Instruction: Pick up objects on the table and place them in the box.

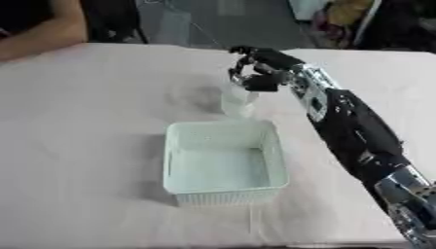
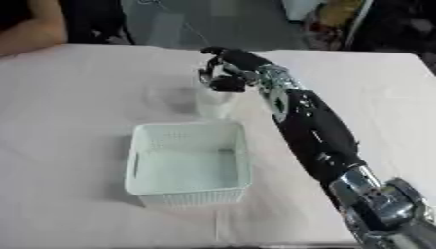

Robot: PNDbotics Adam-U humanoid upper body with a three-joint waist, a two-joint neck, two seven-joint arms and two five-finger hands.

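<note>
right hand [image 1: 258, 73] just beyond box [image 1: 223, 160] far rim, fingers open over top of pale translucent object [image 1: 238, 101]. object upright, lower end near box far edge; whether off table, cannot tell. box looks empty. step: reach phase. next: close fingers on object, bring it over box interior, lower, uncurl fingers.

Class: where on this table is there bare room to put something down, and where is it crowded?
Bare cloth lies left of the box, up to the far edge, and along the near edge. Crowded: just behind the box, where the right hand hangs over a clear object.
</note>
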